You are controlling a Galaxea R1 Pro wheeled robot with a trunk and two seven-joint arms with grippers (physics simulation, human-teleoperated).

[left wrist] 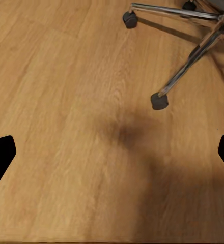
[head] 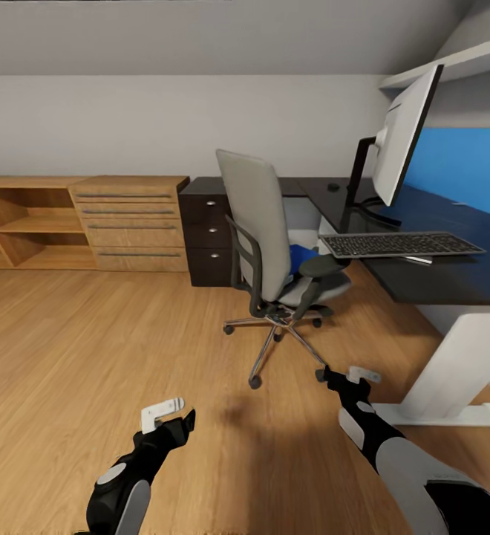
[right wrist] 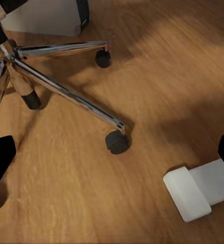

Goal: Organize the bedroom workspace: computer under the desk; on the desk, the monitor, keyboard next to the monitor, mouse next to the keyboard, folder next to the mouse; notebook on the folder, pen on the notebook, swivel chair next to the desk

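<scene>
The grey swivel chair (head: 263, 230) stands on the wood floor in front of the black desk (head: 438, 279), its back turned toward me. A blue folder (head: 301, 257) lies on its seat, mostly hidden by the backrest. On the desk are the white-backed monitor (head: 404, 137), the keyboard (head: 401, 244), a small dark mouse (head: 333, 187) and a slim white pen (head: 419, 260). A light grey computer (right wrist: 46, 18) stands behind the chair's base (right wrist: 66, 91). My left gripper (head: 172, 417) and right gripper (head: 345, 375) hang open and empty above the floor, short of the chair.
A dark three-drawer unit (head: 208, 238) carries the desk's far end, with low light-wood cabinets (head: 82, 223) to its left. The desk's white leg (head: 453, 371) and foot (right wrist: 198, 188) stand close to my right gripper. A blue wall panel (head: 460, 163) backs the desk.
</scene>
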